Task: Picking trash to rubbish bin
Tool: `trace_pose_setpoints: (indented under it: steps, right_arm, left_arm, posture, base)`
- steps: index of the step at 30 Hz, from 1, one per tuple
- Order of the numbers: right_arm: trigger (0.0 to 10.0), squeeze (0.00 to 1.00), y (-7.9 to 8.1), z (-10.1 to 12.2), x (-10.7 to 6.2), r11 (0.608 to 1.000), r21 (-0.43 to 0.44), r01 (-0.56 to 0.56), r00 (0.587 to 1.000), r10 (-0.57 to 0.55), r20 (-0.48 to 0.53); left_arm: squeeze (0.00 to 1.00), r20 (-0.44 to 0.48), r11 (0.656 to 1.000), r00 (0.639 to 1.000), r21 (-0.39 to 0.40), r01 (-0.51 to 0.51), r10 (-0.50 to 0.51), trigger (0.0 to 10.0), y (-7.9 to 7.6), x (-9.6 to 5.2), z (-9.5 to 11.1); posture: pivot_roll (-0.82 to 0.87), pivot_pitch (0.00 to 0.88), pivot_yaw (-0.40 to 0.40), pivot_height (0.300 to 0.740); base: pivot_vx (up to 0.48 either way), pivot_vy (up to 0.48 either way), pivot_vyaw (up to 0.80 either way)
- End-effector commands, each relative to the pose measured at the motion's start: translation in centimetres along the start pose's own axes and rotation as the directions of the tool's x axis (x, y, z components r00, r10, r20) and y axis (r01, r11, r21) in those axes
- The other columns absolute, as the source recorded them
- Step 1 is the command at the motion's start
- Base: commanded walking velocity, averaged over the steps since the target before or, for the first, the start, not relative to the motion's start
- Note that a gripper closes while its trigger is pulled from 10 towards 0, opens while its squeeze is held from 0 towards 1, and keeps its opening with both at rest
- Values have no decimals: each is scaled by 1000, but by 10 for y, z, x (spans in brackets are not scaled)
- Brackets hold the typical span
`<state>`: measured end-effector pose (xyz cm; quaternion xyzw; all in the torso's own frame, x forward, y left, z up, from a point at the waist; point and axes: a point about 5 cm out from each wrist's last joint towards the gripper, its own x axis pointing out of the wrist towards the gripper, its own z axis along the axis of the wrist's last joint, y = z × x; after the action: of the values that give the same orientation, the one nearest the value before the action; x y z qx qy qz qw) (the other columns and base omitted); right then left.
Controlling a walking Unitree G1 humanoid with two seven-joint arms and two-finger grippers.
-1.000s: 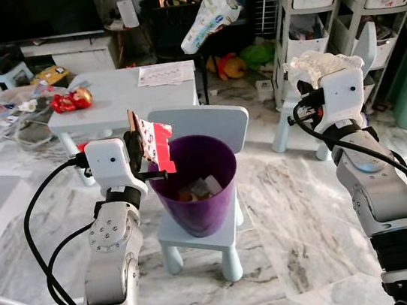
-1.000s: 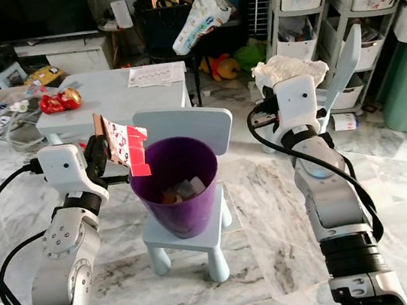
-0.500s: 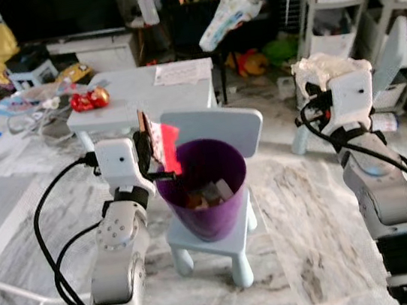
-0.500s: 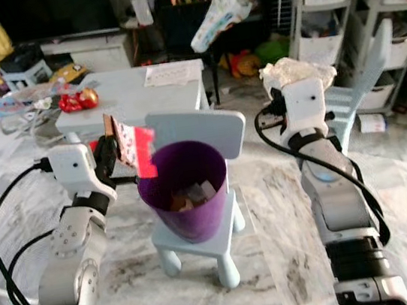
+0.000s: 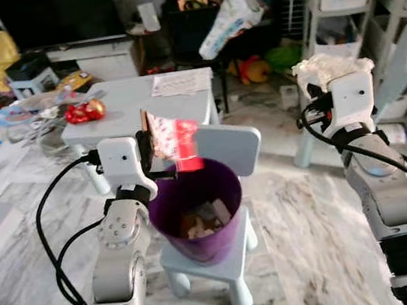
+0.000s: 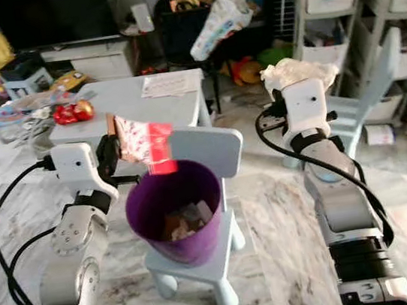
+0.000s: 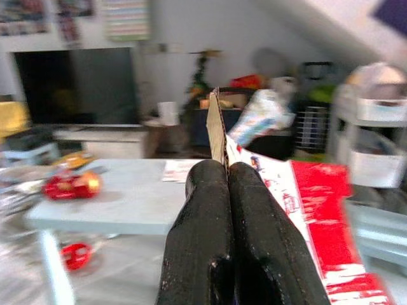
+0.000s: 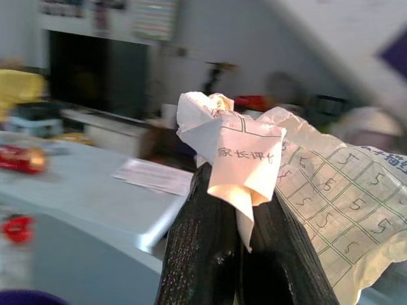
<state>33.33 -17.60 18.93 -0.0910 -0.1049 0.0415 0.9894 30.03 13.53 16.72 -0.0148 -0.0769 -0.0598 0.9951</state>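
Note:
A purple bin point(image 5: 197, 214) with several scraps inside stands on a small pale blue chair point(image 5: 221, 146). My left gripper point(image 5: 147, 141) is shut on a red and white flat carton point(image 5: 174, 139), held upright over the bin's far-left rim; the carton point(image 7: 311, 210) rises beside the black fingers point(image 7: 235, 235). My right gripper point(image 5: 315, 91) is raised to the right of the bin, apart from it, shut on a crumpled sheet of paper point(image 5: 332, 66). The paper point(image 8: 299, 171) has a printed grid.
A pale blue low table point(image 5: 132, 102) behind the chair carries a red toy point(image 5: 80, 111) and a paper sheet point(image 5: 179, 84). White shelving with bins point(image 5: 342, 4) stands at the right. Clutter and a TV stand point(image 5: 87, 55) line the back. Marble floor surrounds the chair.
The camera has shifted, so the whole scene sits differently. The carton now stands further over the bin's rim than a second ago. The right gripper keeps its hold on the paper.

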Motion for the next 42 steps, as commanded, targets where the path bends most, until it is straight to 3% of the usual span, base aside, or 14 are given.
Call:
trace_pose_setpoints:
  steps: [1,14,22,42]
  right_arm:
    - [10000,0,11,7,3,999,9,-38,999,38,28]
    - [10000,0,17,3,0,997,20,-70,997,69,21]
    - [10000,0,18,4,0,997,25,-74,997,74,26]
    - [10000,0,18,2,-2,997,44,-71,997,70,16]
  left_arm:
    - [0,-15,999,999,24,-42,42,10000,11,-1,-1]
    - [0,-36,997,998,48,-58,59,10000,14,-4,-6]
    - [0,-40,995,997,66,-69,72,10000,17,-3,-6]
    - [0,-66,995,995,64,-70,74,10000,17,-4,-10]
  posture:
    - [17,27,35,740]
    - [19,35,41,740]
    - [20,37,41,740]
    - [18,40,43,740]
  base:
    - [0,0,0]
    - [0,0,0]
    - [0,0,747]
    - [377,0,0]
